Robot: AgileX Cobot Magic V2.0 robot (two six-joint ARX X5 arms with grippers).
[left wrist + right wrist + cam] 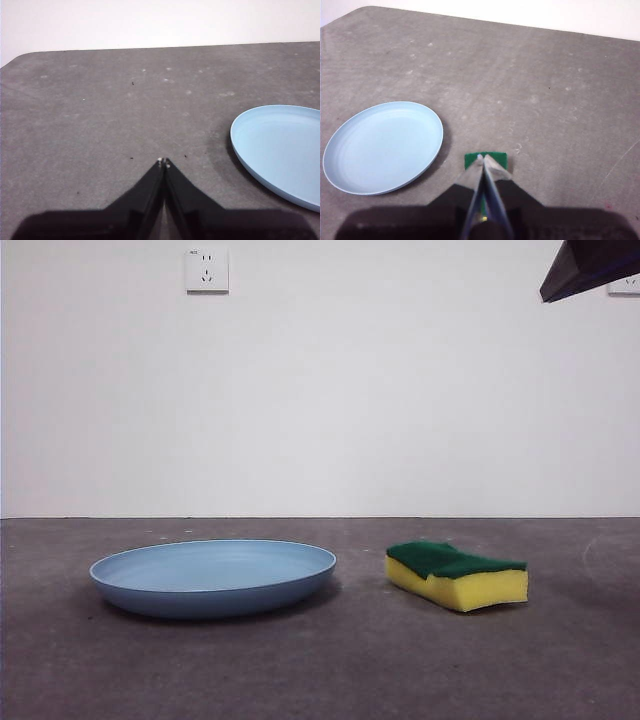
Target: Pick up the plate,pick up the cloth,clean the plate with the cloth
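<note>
Plate and sponge both waiting, nothing lifted yet

Plate (213, 578) sits flat on the grey table (320, 670), light blue, rim up, untouched. Beside the plate, a little apart from its rim, lies the cloth (457, 575) — really a yellow sponge, green scouring face up. Above the sponge hangs the right gripper (483, 159), jaws pressed together, holding nothing, with only the green face peeking past the tips. Off the plate's other side, clear of the rim, is the left gripper (163, 162), also closed and empty. My read: the pick-up comes first, so the jaws must part before descending. A shallow plate looks best taken at the rim, a soft sponge squeezed gently across its sides.
</note>
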